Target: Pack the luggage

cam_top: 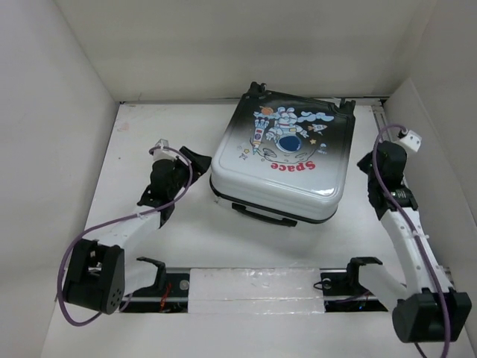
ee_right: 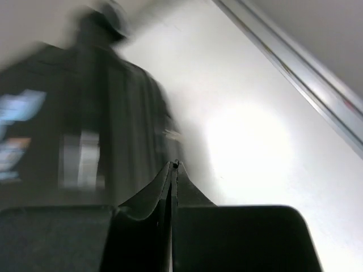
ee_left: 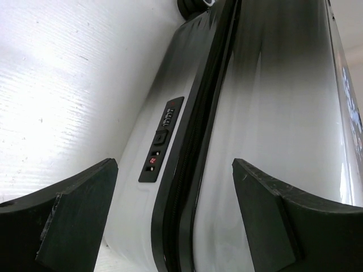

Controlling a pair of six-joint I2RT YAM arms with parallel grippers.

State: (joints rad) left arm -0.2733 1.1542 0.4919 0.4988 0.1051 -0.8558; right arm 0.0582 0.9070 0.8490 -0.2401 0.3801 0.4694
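The luggage [cam_top: 287, 160] lies flat and closed on the white table, astronaut and red "Space" print facing up, carry handle [cam_top: 262, 214] toward me. My left gripper [cam_top: 195, 160] is open at its left side. In the left wrist view the gripper [ee_left: 174, 165] has its jaws wide apart, facing the shell [ee_left: 272, 113], the black zip seam and the combination lock [ee_left: 160, 139]; nothing is held. My right gripper [cam_top: 369, 162] is just off the luggage's right side. In the right wrist view it [ee_right: 174, 165] is shut and empty, with the luggage [ee_right: 85, 113] a dark blur to the left.
White walls enclose the table on the left, back and right. A black rail with a taped white strip [cam_top: 253, 287] runs along the near edge between the arm bases. A metal strip [ee_right: 295, 73] lines the right wall foot. The luggage wheels [cam_top: 258, 89] point to the back wall.
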